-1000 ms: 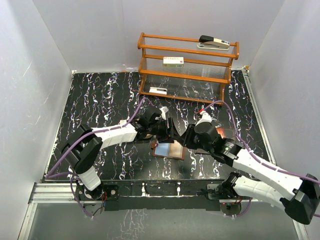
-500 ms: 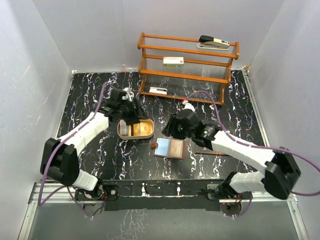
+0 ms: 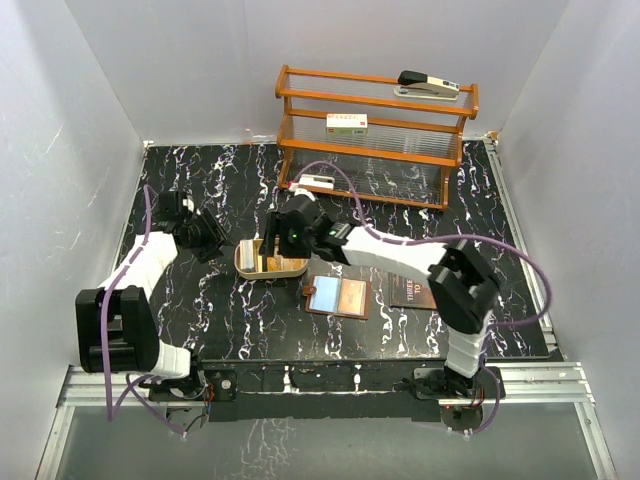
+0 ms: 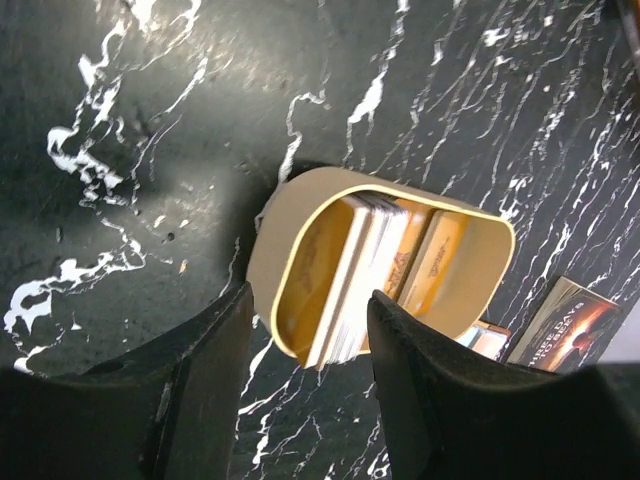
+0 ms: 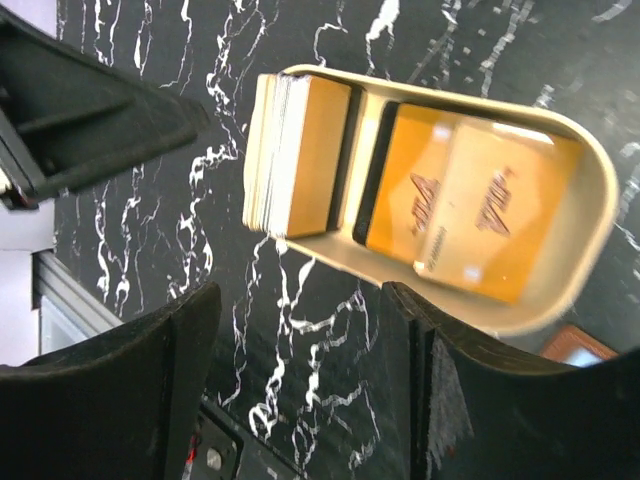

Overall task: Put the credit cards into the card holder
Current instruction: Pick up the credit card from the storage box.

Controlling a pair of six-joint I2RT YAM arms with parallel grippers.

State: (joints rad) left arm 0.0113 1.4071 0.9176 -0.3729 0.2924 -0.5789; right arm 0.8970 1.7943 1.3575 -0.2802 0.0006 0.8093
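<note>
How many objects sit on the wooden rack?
3: a stapler on the top shelf, a white labelled box on the middle shelf, a small white item on the bottom shelf, at its left end. None looks hidden.

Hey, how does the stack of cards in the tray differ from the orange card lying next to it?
The stack holds many cards and leans on edge, its pale edges showing. The orange card lies flat, face up, its printed logos visible. Both sit inside the tan tray.

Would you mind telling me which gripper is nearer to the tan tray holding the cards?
Right. The right gripper hangs open directly over the tan tray; the left gripper, also open, sits off its left end, clear of it.
</note>
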